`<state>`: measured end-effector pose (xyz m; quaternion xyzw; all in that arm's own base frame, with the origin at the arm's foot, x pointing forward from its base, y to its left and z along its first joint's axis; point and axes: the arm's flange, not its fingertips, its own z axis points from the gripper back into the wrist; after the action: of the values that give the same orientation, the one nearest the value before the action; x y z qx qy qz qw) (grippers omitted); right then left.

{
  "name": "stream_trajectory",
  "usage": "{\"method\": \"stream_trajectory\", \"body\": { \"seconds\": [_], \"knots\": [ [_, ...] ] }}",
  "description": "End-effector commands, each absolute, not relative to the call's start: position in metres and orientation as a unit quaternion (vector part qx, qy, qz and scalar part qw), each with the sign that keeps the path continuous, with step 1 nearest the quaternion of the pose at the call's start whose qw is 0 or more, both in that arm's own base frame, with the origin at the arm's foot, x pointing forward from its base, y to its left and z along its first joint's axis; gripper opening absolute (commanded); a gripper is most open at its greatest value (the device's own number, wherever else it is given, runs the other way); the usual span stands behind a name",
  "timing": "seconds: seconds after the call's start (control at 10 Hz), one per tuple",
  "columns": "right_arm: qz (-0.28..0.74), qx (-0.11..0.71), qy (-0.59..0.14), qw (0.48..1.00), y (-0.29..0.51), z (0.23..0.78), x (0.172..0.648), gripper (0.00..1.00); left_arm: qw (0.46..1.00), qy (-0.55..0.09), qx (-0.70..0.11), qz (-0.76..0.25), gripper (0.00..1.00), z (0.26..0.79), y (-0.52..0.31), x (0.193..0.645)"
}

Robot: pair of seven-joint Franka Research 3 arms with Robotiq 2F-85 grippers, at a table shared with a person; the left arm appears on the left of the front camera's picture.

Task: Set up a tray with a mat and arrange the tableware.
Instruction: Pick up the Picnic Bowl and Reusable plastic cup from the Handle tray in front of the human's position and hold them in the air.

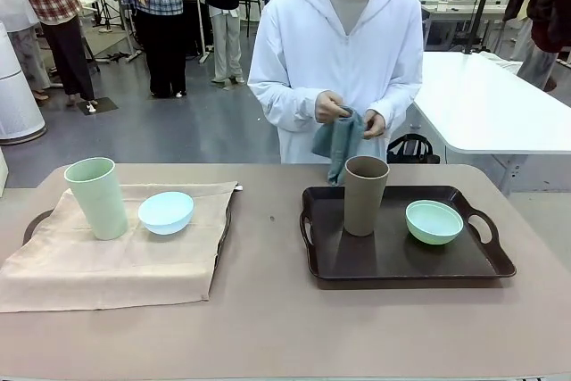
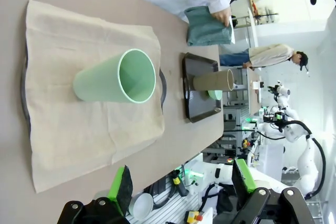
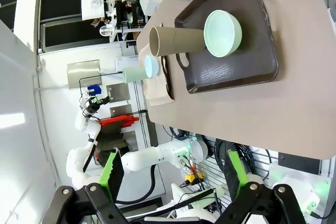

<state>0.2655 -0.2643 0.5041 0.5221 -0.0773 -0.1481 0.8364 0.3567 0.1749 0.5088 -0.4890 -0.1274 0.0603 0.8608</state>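
On the left, a beige mat [image 1: 125, 256] covers a dark tray [image 1: 36, 220]; on it stand a pale green cup [image 1: 96, 197] and a light blue bowl [image 1: 166, 212]. To the right, a bare dark brown tray [image 1: 401, 260] holds a brown cup [image 1: 365, 194] and a pale green bowl [image 1: 434, 221]. The person at the far side holds a folded teal cloth [image 1: 337, 144] in both hands. My left gripper [image 2: 181, 184] is open, high above the near table edge by the mat [image 2: 79, 140], looking at the green cup [image 2: 115, 77]. My right gripper [image 3: 173, 174] is open above the near edge by the brown tray [image 3: 252, 72].
Bare tan tabletop [image 1: 268, 310] lies between the two trays and along the near edge. A white table [image 1: 500, 104] stands behind on the right, and several people stand far back on the left.
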Motion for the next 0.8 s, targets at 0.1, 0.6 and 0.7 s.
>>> {"method": "stream_trajectory", "body": {
  "seconds": [0.1, 0.6, 0.7],
  "knots": [
    [-0.109, 0.481, -0.059, 0.868, -0.251, 0.511, 0.272, 1.0, 0.854, -0.136, -0.501, 0.019, 1.0, 0.513, 0.162, 0.364],
    [-0.088, 0.311, -0.006, 0.946, -0.154, 0.569, 0.317, 1.0, 0.908, -0.149, -0.324, -0.22, 1.0, 0.55, 0.014, 0.386],
    [-0.085, 0.271, -0.001, 0.959, -0.127, 0.575, 0.324, 1.0, 0.899, -0.161, -0.293, -0.282, 1.0, 0.552, -0.023, 0.382]
  ]
}}
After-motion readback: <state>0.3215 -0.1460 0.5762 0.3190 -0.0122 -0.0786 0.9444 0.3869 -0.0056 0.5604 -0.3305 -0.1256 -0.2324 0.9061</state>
